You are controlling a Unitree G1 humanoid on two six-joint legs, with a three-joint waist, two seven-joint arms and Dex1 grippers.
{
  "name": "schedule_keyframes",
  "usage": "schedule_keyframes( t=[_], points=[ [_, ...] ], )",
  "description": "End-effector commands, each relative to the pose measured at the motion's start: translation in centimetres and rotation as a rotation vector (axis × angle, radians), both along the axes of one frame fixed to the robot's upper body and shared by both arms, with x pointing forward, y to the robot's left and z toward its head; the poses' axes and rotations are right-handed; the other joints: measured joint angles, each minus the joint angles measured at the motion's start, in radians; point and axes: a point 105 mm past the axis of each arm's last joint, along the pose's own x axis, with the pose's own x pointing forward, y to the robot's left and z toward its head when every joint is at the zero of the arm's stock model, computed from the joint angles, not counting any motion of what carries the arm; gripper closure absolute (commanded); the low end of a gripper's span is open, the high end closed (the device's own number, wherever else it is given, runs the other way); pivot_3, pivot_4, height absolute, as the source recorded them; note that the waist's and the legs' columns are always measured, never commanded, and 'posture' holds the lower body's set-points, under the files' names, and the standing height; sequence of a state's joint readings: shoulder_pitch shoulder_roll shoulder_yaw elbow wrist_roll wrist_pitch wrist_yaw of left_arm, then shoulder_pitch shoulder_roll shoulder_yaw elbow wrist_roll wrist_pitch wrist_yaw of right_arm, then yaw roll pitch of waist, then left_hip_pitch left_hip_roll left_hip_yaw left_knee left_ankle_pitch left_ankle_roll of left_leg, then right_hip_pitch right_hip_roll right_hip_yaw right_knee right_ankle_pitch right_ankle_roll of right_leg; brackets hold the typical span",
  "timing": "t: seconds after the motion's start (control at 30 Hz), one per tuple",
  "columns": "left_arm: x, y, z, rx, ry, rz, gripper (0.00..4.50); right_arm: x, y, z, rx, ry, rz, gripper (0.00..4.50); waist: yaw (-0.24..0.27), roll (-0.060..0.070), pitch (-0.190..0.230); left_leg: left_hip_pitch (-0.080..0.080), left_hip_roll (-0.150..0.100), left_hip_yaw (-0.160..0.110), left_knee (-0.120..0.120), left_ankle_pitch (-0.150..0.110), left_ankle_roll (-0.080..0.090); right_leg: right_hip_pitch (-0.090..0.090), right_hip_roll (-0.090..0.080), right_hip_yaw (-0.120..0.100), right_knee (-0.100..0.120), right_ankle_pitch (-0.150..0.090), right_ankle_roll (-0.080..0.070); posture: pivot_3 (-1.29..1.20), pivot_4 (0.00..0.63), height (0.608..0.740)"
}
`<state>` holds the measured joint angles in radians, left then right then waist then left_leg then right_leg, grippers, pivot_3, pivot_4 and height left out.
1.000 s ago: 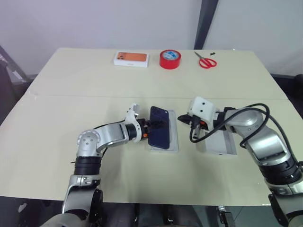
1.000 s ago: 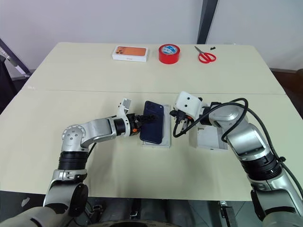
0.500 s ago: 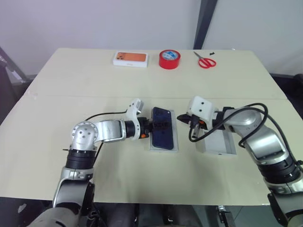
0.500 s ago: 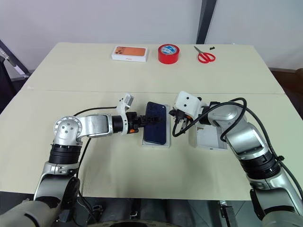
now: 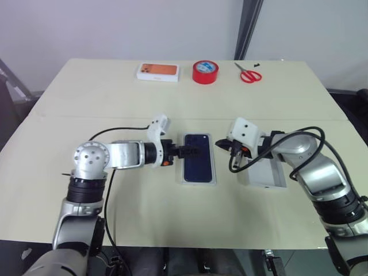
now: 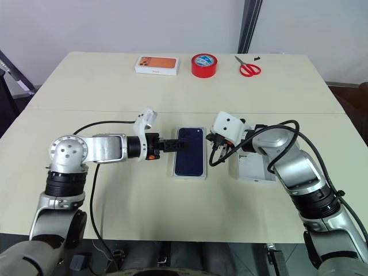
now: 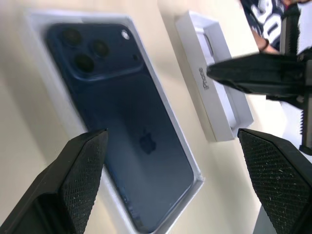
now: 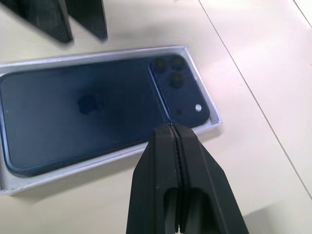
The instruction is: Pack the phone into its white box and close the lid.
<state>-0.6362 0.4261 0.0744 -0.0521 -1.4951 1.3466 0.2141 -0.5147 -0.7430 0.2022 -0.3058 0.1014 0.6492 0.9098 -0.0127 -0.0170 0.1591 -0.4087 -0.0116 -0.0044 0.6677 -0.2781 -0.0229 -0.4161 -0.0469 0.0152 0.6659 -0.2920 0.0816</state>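
Left eye view shows phone (image 5: 198,164) seated flat in box (image 5: 185,179): packing done. Lid (image 5: 263,175) lies open-side up just right of box, still to fit. Left gripper (image 5: 192,151) gapes wide, empty; right gripper (image 5: 219,145) pinched shut, empty.

The dark navy-blue smartphone (image 7: 131,141) has a smooth, glossy back. The shallow white cardboard tray (image 7: 192,168) looks matt. The left end effector's black fingertips (image 7: 80,168) carry rough, knurled texture. The beige worktop (image 5: 172,109) is smooth and matt.

Your worktop (image 5: 86,103) carries the white box (image 5: 199,181), lid (image 5: 265,179), orange-pictured box (image 5: 158,71), red tape (image 5: 206,71), scissors (image 5: 248,73).
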Motion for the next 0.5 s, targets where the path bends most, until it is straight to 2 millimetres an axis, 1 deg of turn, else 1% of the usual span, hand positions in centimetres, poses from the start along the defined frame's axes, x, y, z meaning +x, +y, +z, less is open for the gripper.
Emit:
schedule_keyframes(
  t=[0.03,0.13,0.2,0.23,0.33,0.37,0.4,0.47,0.5],
  points=[
    [0.0,1.6,1.4,-0.023,-0.057,0.028,0.04,-0.1,-0.1,0.8,-0.005,-0.039,0.007,4.5,0.001,0.0,0.0,0.0,0.0,0.0,0.0,0.0,0.0,0.0,0.0,0.0,0.0,0.0,0.0,0.0,0.15,0.729],
    [0.6,3.1,1.7,0.015,-0.121,0.093,0.04,0.0,-0.2,0.6,-0.016,-0.035,0.006,4.5,0.002,0.0,0.0,0.0,0.0,0.0,0.0,0.0,0.0,0.0,0.0,0.0,0.0,0.0,0.0,0.0,0.15,0.729],
    [1.1,4.3,1.2,0.105,-0.163,0.142,0.56,-0.1,-0.3,0.4,-0.032,-0.02,0.013,4.5,0.002,0.0,0.0,0.0,0.0,0.0,0.0,0.0,0.0,0.0,0.0,0.0,-0.001,0.0,0.0,0.0,0.15,0.729],
    [1.2,4.7,0.7,0.193,-0.206,0.148,0.87,-0.1,-0.5,0.2,-0.052,-0.01,0.011,4.5,0.002,0.0,0.0,0.0,0.0,0.0,0.0,0.0,0.0,0.0,0.0,0.0,0.0,0.0,0.0,0.0,0.15,0.729],
    [1.3,5.3,-0.7,0.423,-0.317,0.104,2.32,0.0,-1.0,-0.8,-0.121,0.006,0.006,4.5,0.002,0.0,0.0,0.0,0.0,0.0,0.0,0.0,0.0,0.001,0.0,0.0,-0.001,0.0,0.0,0.0,0.15,0.729],
    [1.3,5.0,-1.4,0.479,-0.342,0.071,2.83,0.1,-1.0,-1.2,-0.141,0.01,0.003,4.5,0.003,0.0,0.0,0.0,0.0,0.001,0.0,0.0,0.0,0.001,0.0,0.0,-0.001,0.0,0.0,0.0,0.15,0.729],
    [1.3,4.8,-1.9,0.521,-0.36,0.038,3.43,0.1,-1.0,-1.6,-0.163,0.01,0.0,4.5,0.003,0.0,0.0,0.0,0.0,0.0,0.0,0.0,0.0,0.001,0.0,0.0,-0.001,0.0,0.0,0.0,0.15,0.729],
    [1.4,4.0,-2.9,0.572,-0.382,-0.024,4.44,0.5,-0.9,-2.4,-0.201,0.005,-0.017,4.5,0.003,0.0,0.0,0.0,0.0,0.001,0.0,0.0,0.0,0.001,0.0,0.0,-0.001,0.0,0.0,0.0,0.15,0.729],
    [1.4,3.4,-3.4,0.583,-0.389,-0.055,4.44,0.7,-0.8,-2.7,-0.212,0.001,-0.028,4.5,0.003,0.0,0.0,0.0,0.0,0.001,0.0,0.0,0.0,0.001,0.0,0.0,-0.002,0.0,0.0,0.0,0.15,0.729]
  ],
)
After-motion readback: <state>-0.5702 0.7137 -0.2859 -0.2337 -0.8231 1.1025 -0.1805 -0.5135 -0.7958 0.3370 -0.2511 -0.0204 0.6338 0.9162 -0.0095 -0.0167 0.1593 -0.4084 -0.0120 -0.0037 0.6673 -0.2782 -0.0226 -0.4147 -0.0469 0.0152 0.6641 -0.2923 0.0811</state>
